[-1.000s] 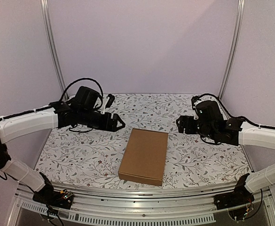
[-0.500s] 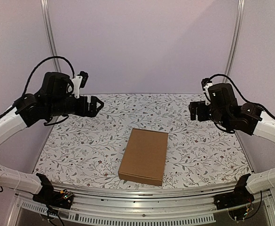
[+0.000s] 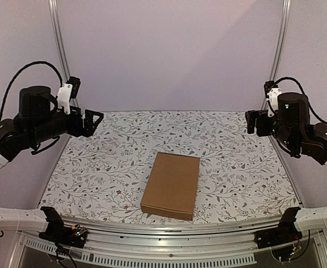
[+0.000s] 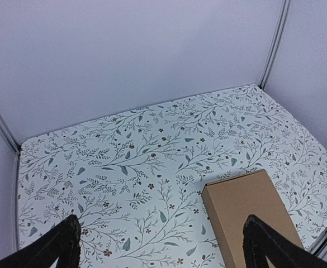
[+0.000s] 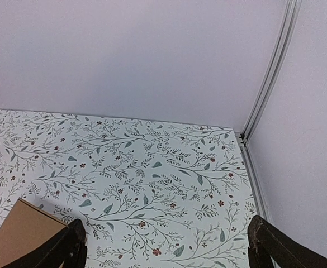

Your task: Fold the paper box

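One paper box (image 3: 171, 185), closed up, flat on the floral tablecloth (image 3: 107, 167) near the middle. Two claws: left gripper (image 3: 96, 121) and right gripper (image 3: 252, 123), both spread wide, grasping nothing, raised well apart from the box.

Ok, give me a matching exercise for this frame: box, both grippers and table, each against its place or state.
1 box
2 left gripper
3 right gripper
4 table

a floral print
b open, high at the table's left side
c closed up, flat mid-table
d open, high at the table's right side

Pairs: 1-c, 2-b, 3-d, 4-a
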### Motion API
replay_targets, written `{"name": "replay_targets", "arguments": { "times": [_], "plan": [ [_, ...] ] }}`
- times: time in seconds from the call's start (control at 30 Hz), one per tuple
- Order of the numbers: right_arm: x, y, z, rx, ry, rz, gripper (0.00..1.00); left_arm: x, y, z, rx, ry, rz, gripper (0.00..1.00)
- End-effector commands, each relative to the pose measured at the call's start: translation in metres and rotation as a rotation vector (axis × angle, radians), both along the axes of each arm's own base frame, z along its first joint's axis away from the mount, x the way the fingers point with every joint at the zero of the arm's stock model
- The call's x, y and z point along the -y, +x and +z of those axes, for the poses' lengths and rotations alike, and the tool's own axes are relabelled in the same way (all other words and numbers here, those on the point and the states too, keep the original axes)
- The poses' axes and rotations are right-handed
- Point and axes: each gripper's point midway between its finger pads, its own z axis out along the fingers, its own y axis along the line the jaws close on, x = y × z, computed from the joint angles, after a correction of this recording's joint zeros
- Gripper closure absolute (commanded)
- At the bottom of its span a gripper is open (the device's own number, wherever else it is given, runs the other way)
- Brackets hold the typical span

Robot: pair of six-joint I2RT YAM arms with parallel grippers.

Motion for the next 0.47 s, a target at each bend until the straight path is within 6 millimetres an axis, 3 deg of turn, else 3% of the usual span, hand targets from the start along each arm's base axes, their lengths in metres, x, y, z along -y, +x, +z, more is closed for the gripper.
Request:
{"name": "replay_targets", "arguments": {
  "times": [0.0, 0.2, 0.43],
  "plan": [
    [0.0132, -0.0068, 0.0129, 0.027, -0.014, -0.023, 0.01, -0.0128, -0.006, -0.0025, 0.06, 0.036, 0.005, 0.0],
    [0.0196, -0.0099, 0.0064, 0.026, -0.003, -0.046, 0.01, -0.0175, -0.0152, -0.0082, 0.121, 0.005, -0.019, 0.01],
    [0.0182, -0.0093, 0.0048, 0.009, -0.024, -0.041, 0.01, -0.0168, -0.0124, -0.0114, 0.105, -0.006, -0.029, 0.01]
  ]
}}
